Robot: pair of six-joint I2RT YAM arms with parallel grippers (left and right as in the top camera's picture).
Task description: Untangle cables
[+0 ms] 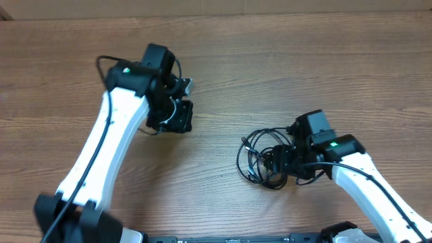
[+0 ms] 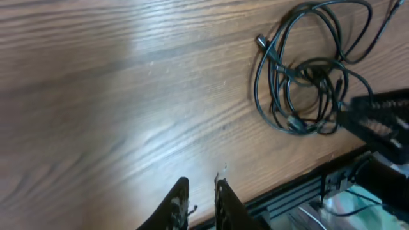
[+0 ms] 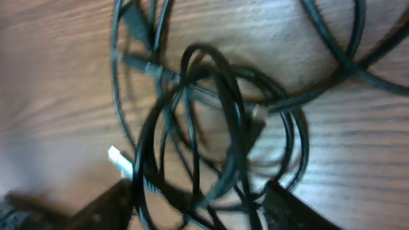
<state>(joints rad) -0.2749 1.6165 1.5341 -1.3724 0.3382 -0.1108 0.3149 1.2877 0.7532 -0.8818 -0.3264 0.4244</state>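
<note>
Two arms, one tangle; right gripper (image 3: 201,214) has its fingers spread wide and low over the cables (image 3: 217,128), with several black strands running between the fingers and nothing pinched as far as the wrist view shows; just ahead of its left finger lies a silver-tipped plug (image 3: 118,160); a little further ahead the thickest loop crosses over thinner strands in a knot-like cluster; beyond that, looser loops fan out away from the gripper on the table (image 2: 96,96); left gripper (image 2: 201,207) is well apart from the bundle, fingers drawn close with only a slit between them, holding nothing, hanging over bare wood with the cables off to its far right; judged step: right arm is lining up a first grasp on the tangle, separation not yet begun; next move probably calls for closing on one strand or the plug end rather than the whole bunch, then bringing the left arm over to pin or pull a second loop; risk: grabbing several strands together only drags the knot along.
</note>
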